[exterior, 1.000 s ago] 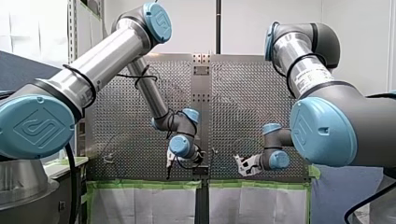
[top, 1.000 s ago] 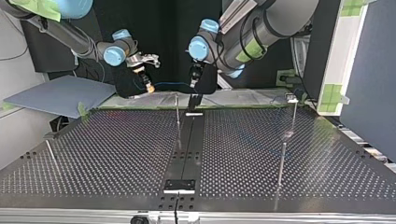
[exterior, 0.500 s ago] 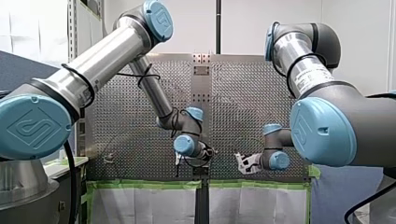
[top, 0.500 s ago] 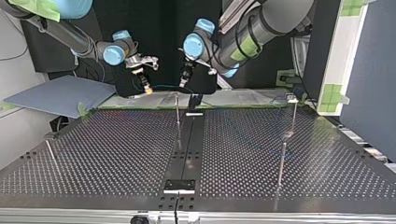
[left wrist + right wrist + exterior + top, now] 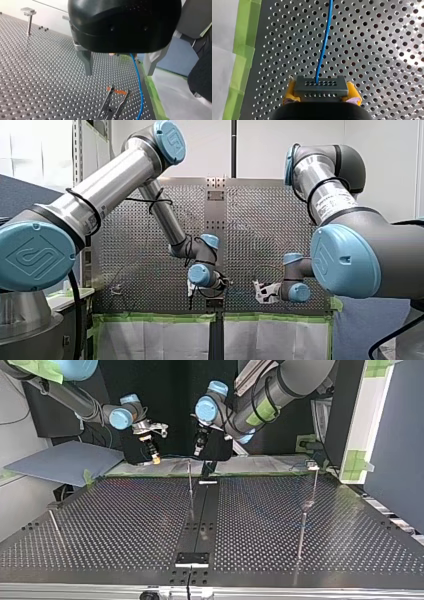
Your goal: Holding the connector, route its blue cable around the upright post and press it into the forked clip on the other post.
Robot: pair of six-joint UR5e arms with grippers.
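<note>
The right gripper [image 5: 322, 94] is closed, its yellow pads [image 5: 290, 93] pinching a grey rectangular connector [image 5: 320, 86] from both sides. A thin blue cable [image 5: 323, 45] leaves the connector's perforated face and runs straight ahead over the perforated metal table [image 5: 387, 50], near the strip of green tape [image 5: 244, 50] along the table's edge. In the left wrist view, the left gripper [image 5: 118, 73] hangs above the table with its two metal fingers [image 5: 87, 62] spread wide and gripping nothing. The blue cable drops from under the black gripper body and passes between the fingers, nearer one of them and touching neither. Ahead of the fingers stands a forked metal clip [image 5: 113, 102] with orange marks at its two tips. The cable passes just beside it, on the side of the green-taped edge, and does not lie in the fork. In the top view both grippers hover close together over the table's far edge, near a slim upright metal post [image 5: 189, 480].
</note>
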